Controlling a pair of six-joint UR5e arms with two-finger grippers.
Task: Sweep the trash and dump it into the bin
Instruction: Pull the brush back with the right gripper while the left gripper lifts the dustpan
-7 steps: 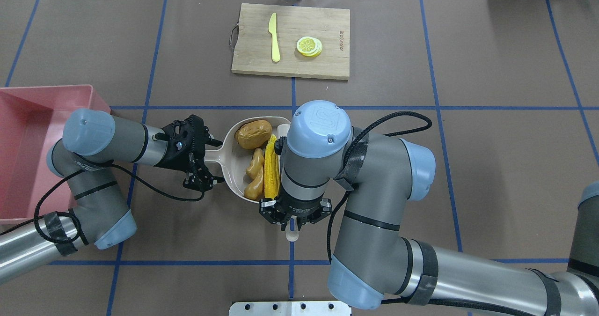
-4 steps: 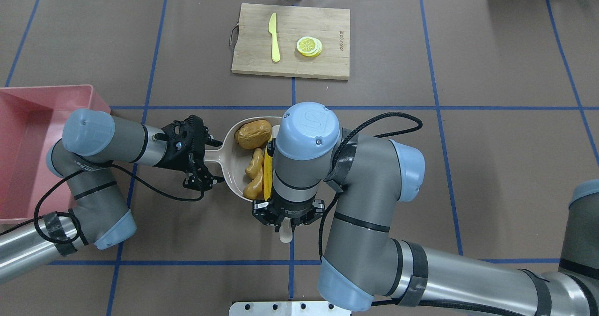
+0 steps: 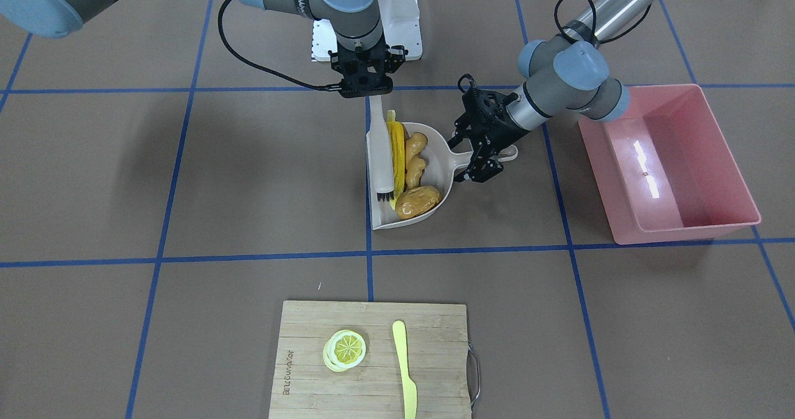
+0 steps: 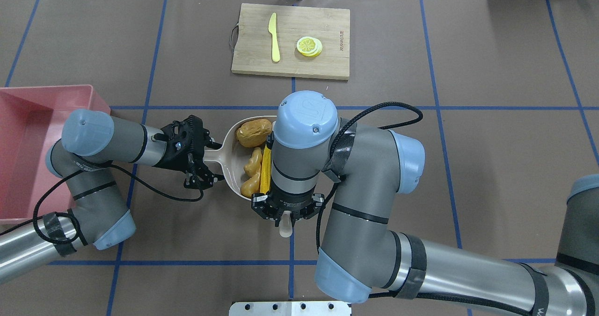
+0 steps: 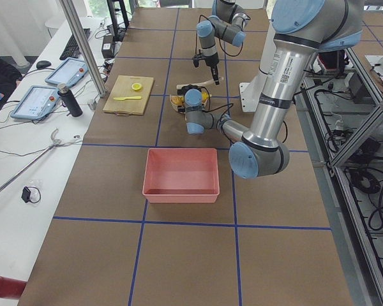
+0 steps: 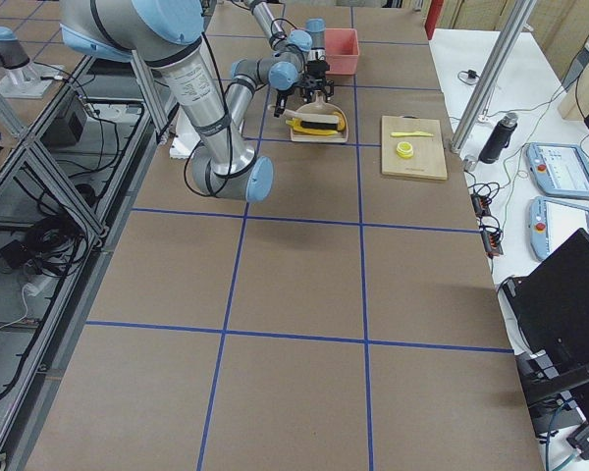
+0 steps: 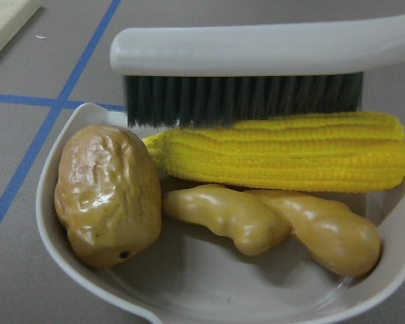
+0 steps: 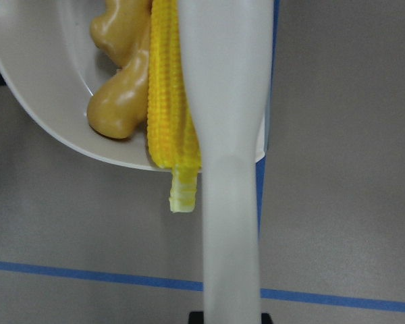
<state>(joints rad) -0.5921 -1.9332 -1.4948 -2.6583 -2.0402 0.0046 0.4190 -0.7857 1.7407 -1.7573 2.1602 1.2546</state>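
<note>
The right hand (image 4: pixel 285 214), pinching the brush (image 3: pixel 380 149), has nudged the corn cob (image 3: pixel 396 152) deeper into the dustpan (image 3: pixel 445 149). The left hand (image 4: pixel 210 159) pinches the dustpan's handle.

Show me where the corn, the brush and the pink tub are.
corn (image 7: pixel 277 152): left wrist view, middle of the cob.
brush (image 7: pixel 256 48): left wrist view, its white back above the bristles.
pink tub (image 3: pixel 677 158): front-facing view, bare inside floor.

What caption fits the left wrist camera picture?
The brush touches the corn cob; ginger root and potato lump lie alongside in the beige dustpan.
</note>
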